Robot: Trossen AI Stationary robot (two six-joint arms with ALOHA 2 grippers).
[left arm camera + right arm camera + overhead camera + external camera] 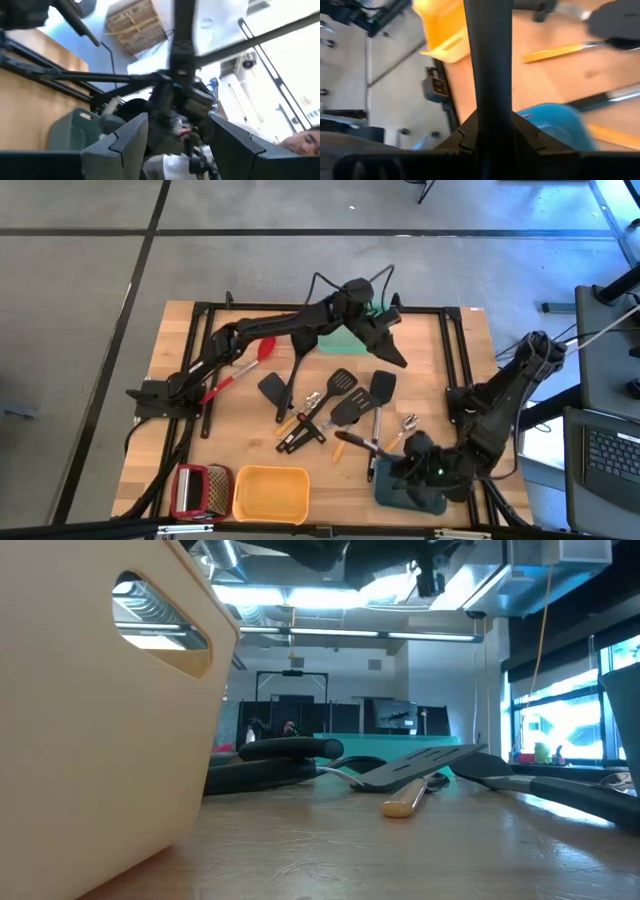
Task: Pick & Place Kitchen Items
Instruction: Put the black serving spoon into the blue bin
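Several utensils lie in a loose heap (335, 412) mid-table: black spatulas (343, 383), a red spoon (245, 365) and an orange-handled tool (355, 442). They also show in the low view (420, 765). My left gripper (392, 352) (177, 125) hangs open and empty above the table's far middle, by the teal tray (345, 340). My right gripper (412, 468) (487, 125) is shut on a long black utensil handle (487, 60) over the grey-blue tray (400, 498) at the near right. My right gripper pinches a black utensil's straight handle (487, 107) between its two fingers, which lie across it. The handle runs on past the fingers, over the wooden table. Which end of the utensil it has, and whether the utensil is lifted clear, I cannot tell.
A yellow tray (270, 495) and a red-framed grater (195, 488) stand at the near left edge; the yellow tray's wall (100, 720) fills the low view's left. A black frame (205, 330) runs round the wooden table top.
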